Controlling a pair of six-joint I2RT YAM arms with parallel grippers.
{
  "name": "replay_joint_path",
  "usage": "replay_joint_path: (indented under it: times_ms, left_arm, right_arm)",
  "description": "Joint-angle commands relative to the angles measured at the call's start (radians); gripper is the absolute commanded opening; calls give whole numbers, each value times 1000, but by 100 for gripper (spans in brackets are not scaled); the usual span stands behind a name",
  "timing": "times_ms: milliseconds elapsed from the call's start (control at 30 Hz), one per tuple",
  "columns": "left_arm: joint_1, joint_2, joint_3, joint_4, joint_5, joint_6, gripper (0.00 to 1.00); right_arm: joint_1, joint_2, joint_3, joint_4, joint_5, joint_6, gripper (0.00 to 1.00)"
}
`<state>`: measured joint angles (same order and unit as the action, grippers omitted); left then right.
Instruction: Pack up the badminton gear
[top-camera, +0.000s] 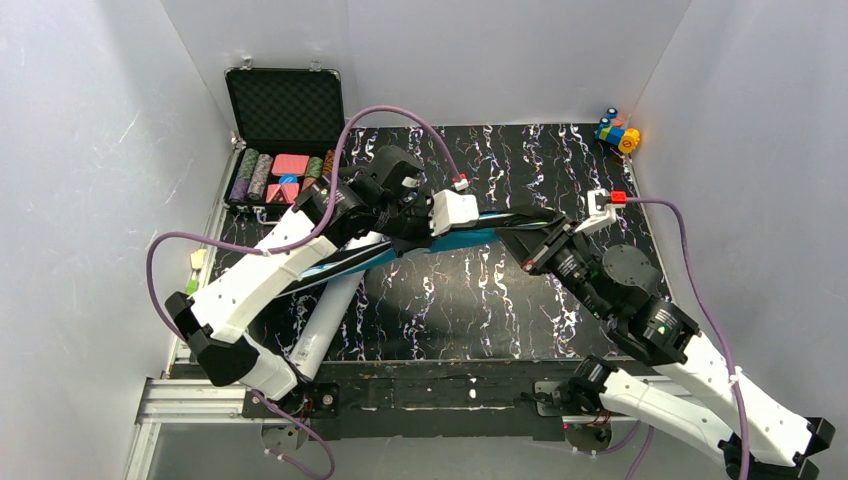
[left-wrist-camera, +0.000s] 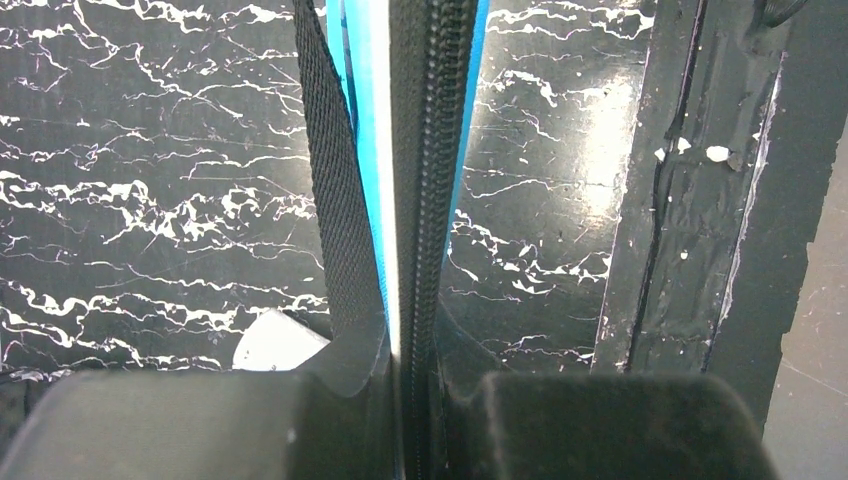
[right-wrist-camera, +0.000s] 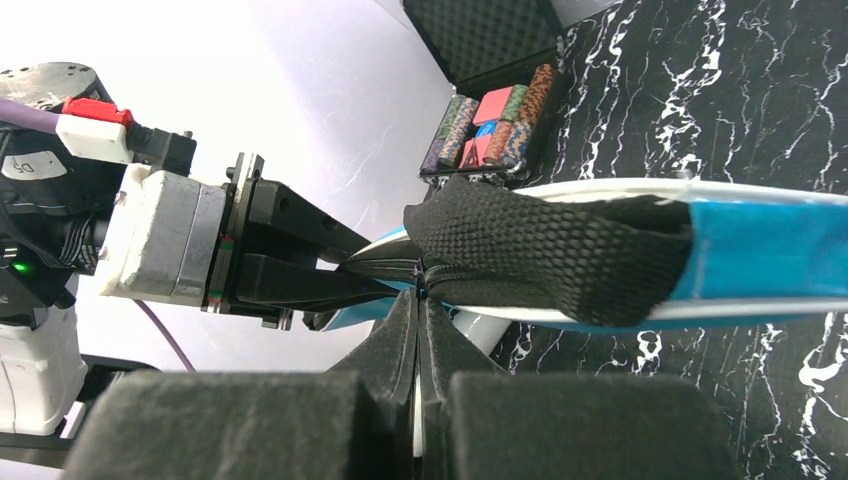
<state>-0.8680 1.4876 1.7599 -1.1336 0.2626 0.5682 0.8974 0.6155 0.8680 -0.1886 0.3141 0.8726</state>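
The blue racket bag (top-camera: 340, 262) hangs in the air across the middle of the black marbled table, held between both grippers. My left gripper (top-camera: 488, 222) is shut on its zipped edge; in the left wrist view the jaws (left-wrist-camera: 405, 365) clamp the black zipper (left-wrist-camera: 430, 150) beside the black strap (left-wrist-camera: 335, 200). My right gripper (top-camera: 508, 238) faces it; in the right wrist view (right-wrist-camera: 420, 300) it is shut on the small zipper pull under the strap (right-wrist-camera: 550, 250). The long white tube (top-camera: 325, 320) lies on the table under the bag. No rackets or shuttlecocks show.
An open black case of poker chips (top-camera: 285, 140) stands at the back left, also in the right wrist view (right-wrist-camera: 490, 130). Small coloured toy blocks (top-camera: 617, 132) sit at the back right corner. White walls close in three sides.
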Motion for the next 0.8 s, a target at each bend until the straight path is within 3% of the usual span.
replay_joint_path:
  times_ms: [0,767]
  left_arm:
    - [3,-76,2,41,9,13,0]
    - [3,-120,-97,69,-63,105,0]
  right_arm:
    - [-18,-50,25,-73,94,-8,1]
    - [-25,-184,121,-440,343,-34,1]
